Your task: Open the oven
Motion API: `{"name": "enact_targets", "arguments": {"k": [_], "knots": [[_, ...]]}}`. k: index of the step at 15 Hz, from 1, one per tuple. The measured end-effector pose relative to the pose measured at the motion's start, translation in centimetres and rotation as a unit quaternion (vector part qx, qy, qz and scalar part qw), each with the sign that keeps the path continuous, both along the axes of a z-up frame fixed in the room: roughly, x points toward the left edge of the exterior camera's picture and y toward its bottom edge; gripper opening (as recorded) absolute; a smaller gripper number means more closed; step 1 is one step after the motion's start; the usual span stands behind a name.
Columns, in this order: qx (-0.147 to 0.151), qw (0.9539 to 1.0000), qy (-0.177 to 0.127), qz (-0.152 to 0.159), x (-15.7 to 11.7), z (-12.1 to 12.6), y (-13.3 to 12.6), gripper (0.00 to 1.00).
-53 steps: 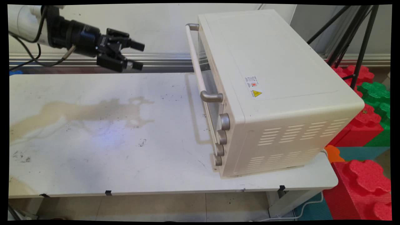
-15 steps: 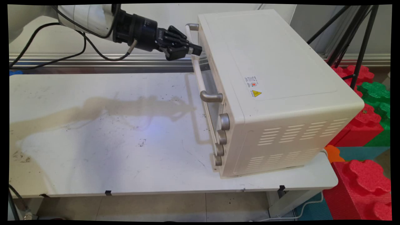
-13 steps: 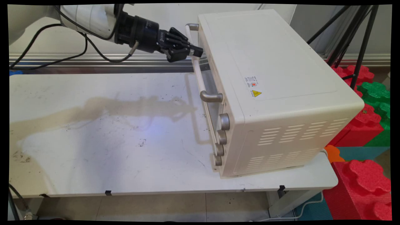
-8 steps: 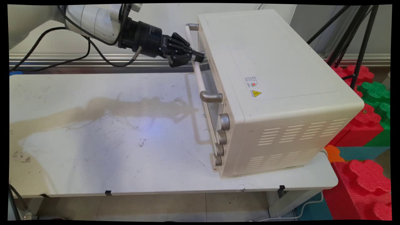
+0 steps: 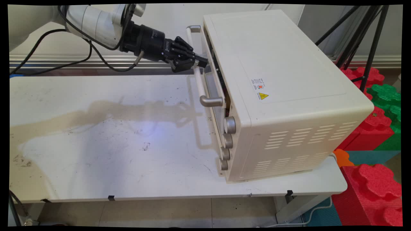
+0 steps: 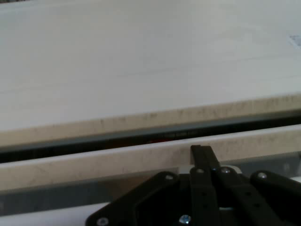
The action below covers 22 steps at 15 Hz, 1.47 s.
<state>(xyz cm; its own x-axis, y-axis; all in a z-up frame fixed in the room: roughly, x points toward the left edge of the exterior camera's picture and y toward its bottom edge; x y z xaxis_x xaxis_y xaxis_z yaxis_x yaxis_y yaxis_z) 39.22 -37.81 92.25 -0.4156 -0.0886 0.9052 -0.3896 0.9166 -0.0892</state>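
Observation:
A cream toaster oven stands on the right part of the white table. Its glass door faces left and is slightly ajar at the top, with a dark gap showing behind it. My gripper is shut, its fingertips reaching past the white bar handle in its far part, between handle and door. In the hand view the joined fingers rise in front of the door's top edge, with the dark gap and the oven's top beyond. Several metal knobs sit below the handle.
Black cables hang from the arm over the table's back edge. A black tripod stands behind the oven on the right. Red foam blocks and green foam blocks are stacked beside the table's right end.
The gripper came from the left to the oven's handle and shut. In the last half second the handle and door top swung out to the left, opening a gap.

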Motion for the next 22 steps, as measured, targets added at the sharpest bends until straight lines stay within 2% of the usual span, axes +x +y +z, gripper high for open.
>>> {"name": "enact_targets", "arguments": {"k": [11,22], "knots": [[0.006,0.9996,-0.028,-0.005,2.2,-0.8,1.2,0.0],[0.026,0.9973,-0.069,-0.005,6.2,-2.6,3.3,0.0]]}}
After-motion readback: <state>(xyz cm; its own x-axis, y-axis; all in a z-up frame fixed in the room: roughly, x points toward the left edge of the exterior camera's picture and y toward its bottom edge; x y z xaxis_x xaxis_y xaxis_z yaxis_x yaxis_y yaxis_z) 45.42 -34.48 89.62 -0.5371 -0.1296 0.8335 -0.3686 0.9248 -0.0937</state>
